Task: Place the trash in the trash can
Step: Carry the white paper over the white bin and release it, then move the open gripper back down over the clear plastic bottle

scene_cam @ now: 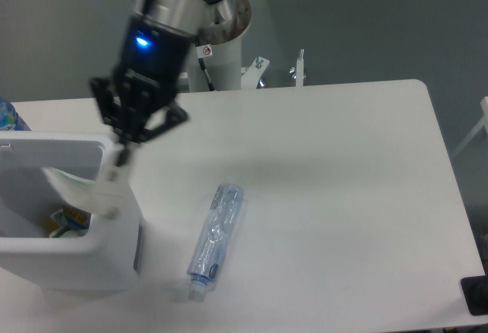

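Now we see the gripper [126,146] poised above the right rim of the trash can [114,253], its dark fingers pinched on the upper end of the white mask-like piece [95,188]. That piece hangs down from the fingers, slanting to the left, with its lower part over the can's opening and across the grey handle plate on the can's right wall. We make out a blue light glowing on the wrist just above the fingers. The trash can stands at the front left corner of the desk [343,180], and some yellowish litter [65,221] lies at its bottom. The clear bluish plastic bottle [214,238] lies flat on the desk near the front edge, just right of the can but apart from it, its white cap pointing toward the front edge.
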Available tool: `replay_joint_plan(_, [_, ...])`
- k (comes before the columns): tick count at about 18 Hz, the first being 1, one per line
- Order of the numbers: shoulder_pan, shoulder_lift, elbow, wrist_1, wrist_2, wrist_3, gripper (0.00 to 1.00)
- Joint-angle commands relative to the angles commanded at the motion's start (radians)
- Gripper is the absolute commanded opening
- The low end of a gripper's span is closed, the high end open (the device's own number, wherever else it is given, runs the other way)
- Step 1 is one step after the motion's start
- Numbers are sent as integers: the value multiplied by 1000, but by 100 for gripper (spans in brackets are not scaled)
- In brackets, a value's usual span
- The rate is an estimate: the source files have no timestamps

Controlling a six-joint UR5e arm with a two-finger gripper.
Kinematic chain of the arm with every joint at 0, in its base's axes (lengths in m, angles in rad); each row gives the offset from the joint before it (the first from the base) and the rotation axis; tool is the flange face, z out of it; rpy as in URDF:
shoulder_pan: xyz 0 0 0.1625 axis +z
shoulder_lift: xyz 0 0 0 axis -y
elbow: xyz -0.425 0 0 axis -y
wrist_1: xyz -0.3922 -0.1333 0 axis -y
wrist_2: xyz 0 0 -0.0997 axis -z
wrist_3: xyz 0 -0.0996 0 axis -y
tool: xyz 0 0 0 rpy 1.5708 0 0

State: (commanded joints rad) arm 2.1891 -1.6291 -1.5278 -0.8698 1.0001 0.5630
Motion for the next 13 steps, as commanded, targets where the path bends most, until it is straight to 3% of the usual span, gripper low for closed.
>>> replay_joint_plan(2, [-12,-8,-8,0,-3,6,29])
replay_joint_plan(4, [-47,-14,-20,3,-2,9,83])
replay_joint_plan(5, [-51,-14,-23,2,2,9,95])
replay_joint_plan(6, [-52,-14,-25,0,-3,3,100])
replay_joint_plan(10, [-49,-34,-29,3,-2,3,100])
replay_joint_plan(13, [46,-98,7,8,2,0,100])
